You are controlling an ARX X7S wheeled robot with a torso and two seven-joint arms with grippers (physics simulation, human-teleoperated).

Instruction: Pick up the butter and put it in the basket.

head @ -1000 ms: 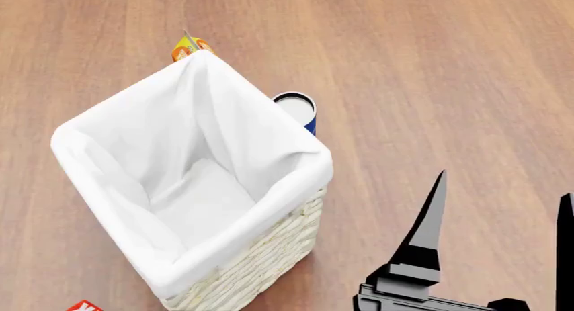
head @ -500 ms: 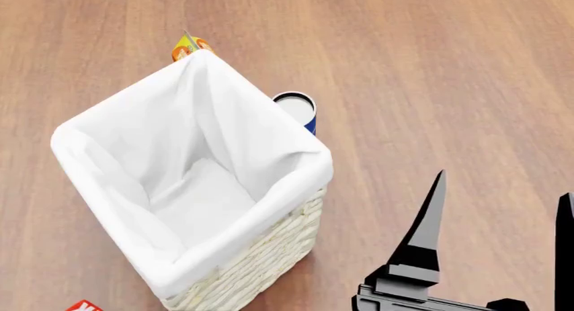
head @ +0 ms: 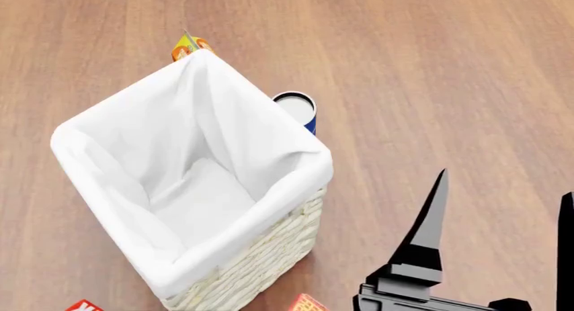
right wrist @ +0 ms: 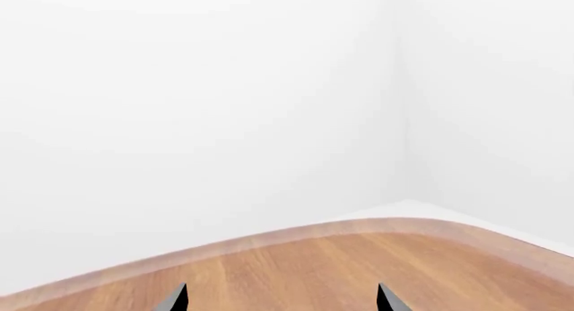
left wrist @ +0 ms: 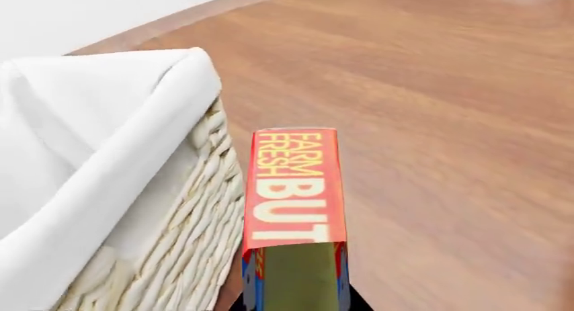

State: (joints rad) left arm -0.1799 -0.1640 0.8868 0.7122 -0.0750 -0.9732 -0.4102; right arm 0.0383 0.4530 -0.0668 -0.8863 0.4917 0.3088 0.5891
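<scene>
The right gripper (head: 502, 210) reaches in at the near right of the head view, its two dark pointed fingers (head: 429, 224) aimed away from the robot and spread well apart, with nothing between them. In the right wrist view only the two fingertips (right wrist: 179, 297) show, likewise parted. The left gripper itself is hardly visible: a dark sliver at the near edge of the left wrist view may be part of it.

change: butter (head: 308, 303) corner now visible at head view's bottom edge, near basket (head: 260, 260) base | previously unseen
</scene>
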